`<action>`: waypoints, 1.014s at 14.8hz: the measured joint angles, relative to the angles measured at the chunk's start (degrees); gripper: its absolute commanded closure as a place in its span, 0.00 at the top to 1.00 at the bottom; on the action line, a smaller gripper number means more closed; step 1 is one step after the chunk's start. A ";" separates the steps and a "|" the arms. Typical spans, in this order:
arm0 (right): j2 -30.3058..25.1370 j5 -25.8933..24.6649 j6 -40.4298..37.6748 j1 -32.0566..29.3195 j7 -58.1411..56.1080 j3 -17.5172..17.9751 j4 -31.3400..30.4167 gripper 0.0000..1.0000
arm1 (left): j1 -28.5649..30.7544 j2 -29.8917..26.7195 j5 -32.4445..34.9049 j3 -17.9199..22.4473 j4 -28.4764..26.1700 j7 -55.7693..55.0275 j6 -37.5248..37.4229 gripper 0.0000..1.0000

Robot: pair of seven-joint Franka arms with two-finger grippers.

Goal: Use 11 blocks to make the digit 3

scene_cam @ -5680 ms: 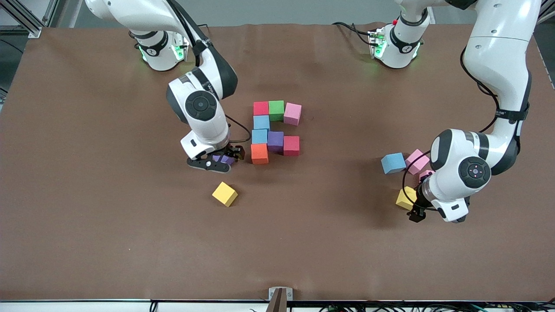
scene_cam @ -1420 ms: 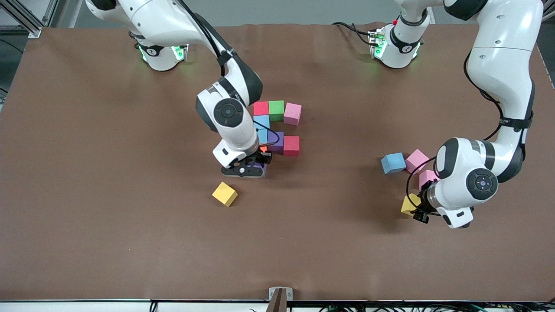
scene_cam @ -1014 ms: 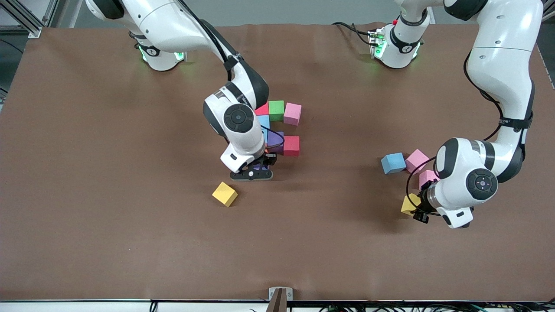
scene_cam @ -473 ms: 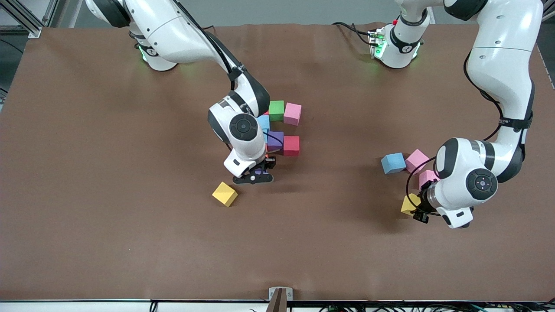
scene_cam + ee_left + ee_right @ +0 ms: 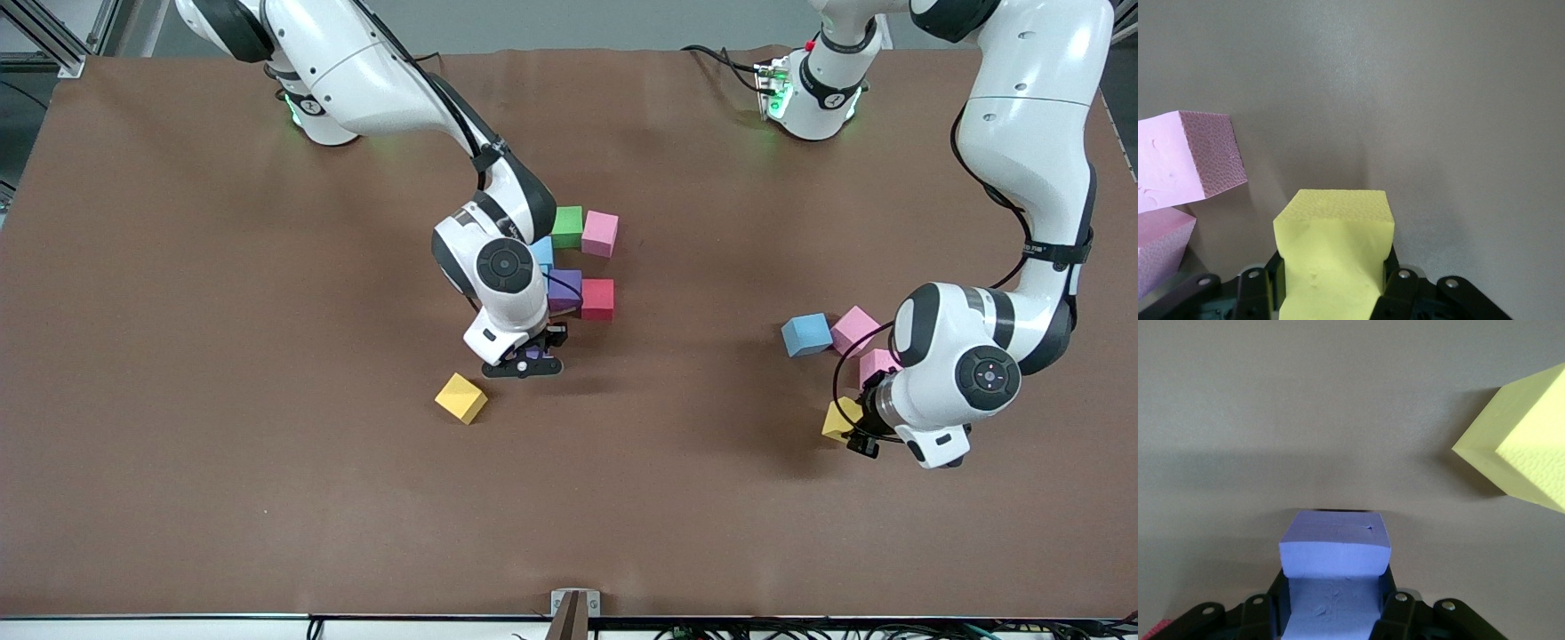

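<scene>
The half-built digit 3 sits mid-table: a green block [image 5: 567, 226] and a pink block [image 5: 600, 233] along its farthest row, a blue block [image 5: 541, 252] just nearer the camera, then a purple block [image 5: 565, 289] touching a red block [image 5: 597, 299]. The right arm's wrist covers the rest of the figure, so I can't really say from the front what's under there.

The right gripper [image 5: 528, 361] is clamped on a second purple cube [image 5: 1335, 555] at the near end of the figure. From the front you only catch a sliver of purple between the jaws; the right wrist view shows the whole cube squeezed in them, low over the mat, with the loose yellow block [image 5: 460, 397] off to one side.

Toward the left arm's end, the left gripper [image 5: 861, 432] is closed on another yellow cube [image 5: 1333, 248]. Its wrist view shows that grip clearly, plus two pink cubes [image 5: 1183, 163] beside it. A light blue block [image 5: 806, 334] lies near those.
</scene>
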 measured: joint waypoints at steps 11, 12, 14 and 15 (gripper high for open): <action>0.67 0.00 -0.14 0.86 -1.80 -0.07 -0.01 0.03 | 0.00 0.29 0.00 0.00 -0.01 0.02 0.00 0.31; 0.67 0.00 -0.14 0.86 -2.10 -0.15 -0.01 0.03 | 0.00 0.35 0.00 0.00 -0.02 0.03 0.00 0.31; 0.67 0.00 -0.15 0.83 -2.33 -0.33 -0.01 0.03 | 0.00 0.39 0.00 0.00 -0.01 0.03 0.00 0.31; 0.67 0.00 -0.16 0.82 -2.43 -0.38 -0.01 0.03 | 0.00 0.40 0.00 0.00 -0.01 0.03 0.00 0.31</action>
